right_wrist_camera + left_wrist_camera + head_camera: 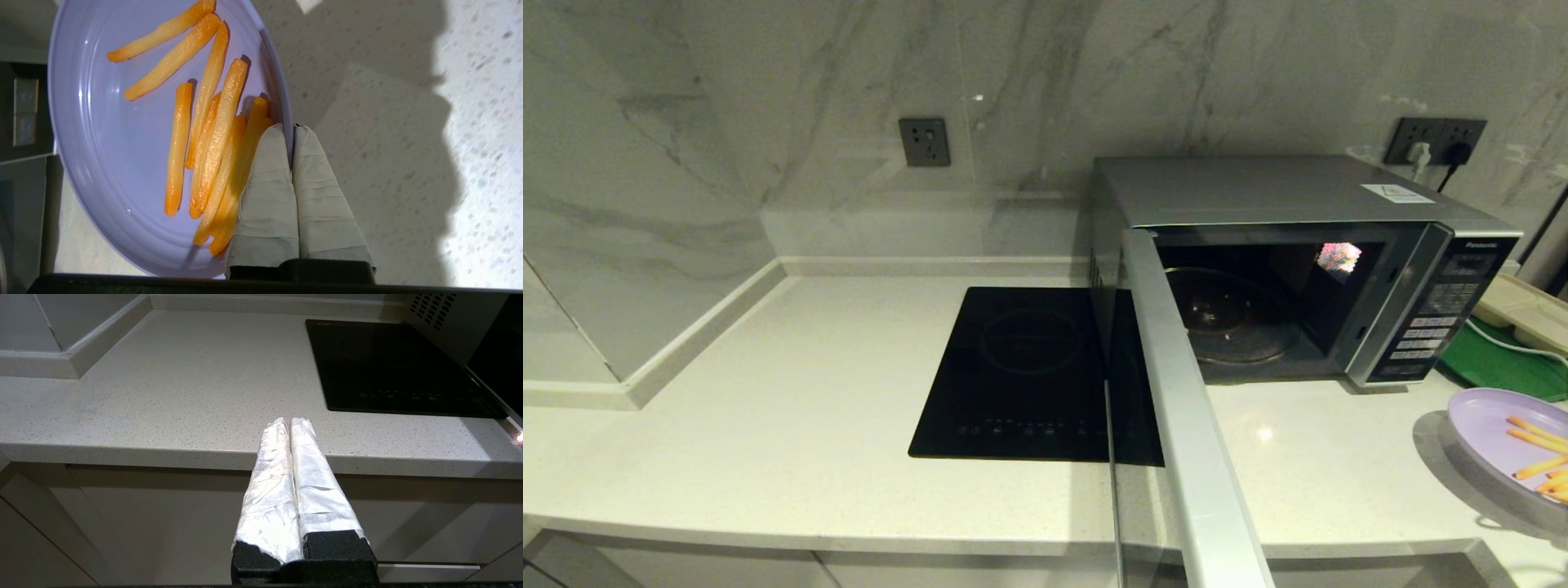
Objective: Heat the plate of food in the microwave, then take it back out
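From the head camera, the microwave [1307, 269] stands at the back right of the worktop [792, 425], its door [1184, 425] swung wide open toward the front edge and its glass turntable [1233, 318] bare inside. The plate of food [1503, 437] sits near the worktop's right edge, in front of a green tray [1503, 367], partly cut off by the frame. A black cooktop [1021, 376] lies just left of the microwave. Neither arm shows here.

The left wrist camera adds the left pincer [290, 422], clenched on nothing, its wrapped fingers [269, 477] pressed together, hanging at the worktop's front edge, well left of the cooktop.

The right wrist camera shows what the head view cuts off: the right pincer [288, 128] grasping the plate's rim, one finger [265, 183] over the inside touching the fries [212, 134], the other outside beneath the rim.
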You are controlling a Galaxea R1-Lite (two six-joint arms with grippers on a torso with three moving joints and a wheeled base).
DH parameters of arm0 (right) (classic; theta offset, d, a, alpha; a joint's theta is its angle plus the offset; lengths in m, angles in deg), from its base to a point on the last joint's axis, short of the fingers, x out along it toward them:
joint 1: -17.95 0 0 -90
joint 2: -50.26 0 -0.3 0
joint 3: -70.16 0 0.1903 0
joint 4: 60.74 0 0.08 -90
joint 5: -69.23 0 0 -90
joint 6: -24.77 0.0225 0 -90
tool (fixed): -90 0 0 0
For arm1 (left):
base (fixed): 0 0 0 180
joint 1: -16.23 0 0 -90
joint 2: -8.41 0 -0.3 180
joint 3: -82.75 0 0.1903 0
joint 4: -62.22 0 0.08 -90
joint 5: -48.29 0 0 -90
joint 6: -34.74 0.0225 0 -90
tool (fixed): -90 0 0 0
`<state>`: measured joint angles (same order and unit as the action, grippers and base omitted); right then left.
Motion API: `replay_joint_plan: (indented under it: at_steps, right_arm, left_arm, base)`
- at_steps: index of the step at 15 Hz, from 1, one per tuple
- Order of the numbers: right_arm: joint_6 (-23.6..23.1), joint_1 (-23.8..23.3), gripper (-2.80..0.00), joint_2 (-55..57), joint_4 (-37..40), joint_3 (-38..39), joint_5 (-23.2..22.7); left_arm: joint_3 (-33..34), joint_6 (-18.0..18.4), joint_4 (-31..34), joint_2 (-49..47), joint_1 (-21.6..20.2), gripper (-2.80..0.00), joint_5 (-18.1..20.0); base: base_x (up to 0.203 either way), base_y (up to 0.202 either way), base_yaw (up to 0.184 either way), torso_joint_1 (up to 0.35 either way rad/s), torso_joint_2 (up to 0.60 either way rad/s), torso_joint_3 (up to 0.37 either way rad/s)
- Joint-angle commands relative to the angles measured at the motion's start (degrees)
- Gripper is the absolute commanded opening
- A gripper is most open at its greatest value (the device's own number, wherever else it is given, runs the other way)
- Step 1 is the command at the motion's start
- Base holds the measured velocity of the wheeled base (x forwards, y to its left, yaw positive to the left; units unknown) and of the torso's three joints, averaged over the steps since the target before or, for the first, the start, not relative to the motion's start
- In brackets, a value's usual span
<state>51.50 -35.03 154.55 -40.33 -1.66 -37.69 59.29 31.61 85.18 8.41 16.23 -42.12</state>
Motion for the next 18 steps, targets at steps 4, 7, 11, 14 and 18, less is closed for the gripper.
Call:
replay_joint_plan:
  at_steps: [4, 7, 11, 14, 18]
  right_arm:
    - [-1.9, -3.9, -2.80, 5.7, -1.4, -0.7, -1.1]
    - [-3.8, -6.6, -2.80, 8.6, -1.4, -2.5, -2.3]
    - [-4.3, -7.5, -2.80, 10.0, -1.4, -3.5, -2.4]
    - [-4.7, -7.5, -2.80, 10.3, -1.4, -3.7, -3.4]
    - [-4.8, -7.5, -2.80, 10.9, -1.4, -3.8, -3.4]
  left_arm:
    - [0.0, 0.0, 0.0, 0.0, 0.0, -2.80, 0.0]
    - [0.0, 0.0, 0.0, 0.0, 0.0, -2.80, 0.0]
    - [0.0, 0.0, 0.0, 0.0, 0.0, -2.80, 0.0]
    - [0.0, 0.0, 0.0, 0.0, 0.0, -2.80, 0.0]
    - [0.0, 0.0, 0.0, 0.0, 0.0, -2.80, 0.0]
  base:
    - [0.000, 0.000, 0.000, 0.000, 0.00, 0.000]
    - [0.000, 0.000, 0.000, 0.000, 0.00, 0.000]
    - [0.000, 0.000, 0.000, 0.000, 0.00, 0.000]
    - [0.000, 0.000, 0.000, 0.000, 0.00, 0.000]
    - [0.000, 0.000, 0.000, 0.000, 0.00, 0.000]
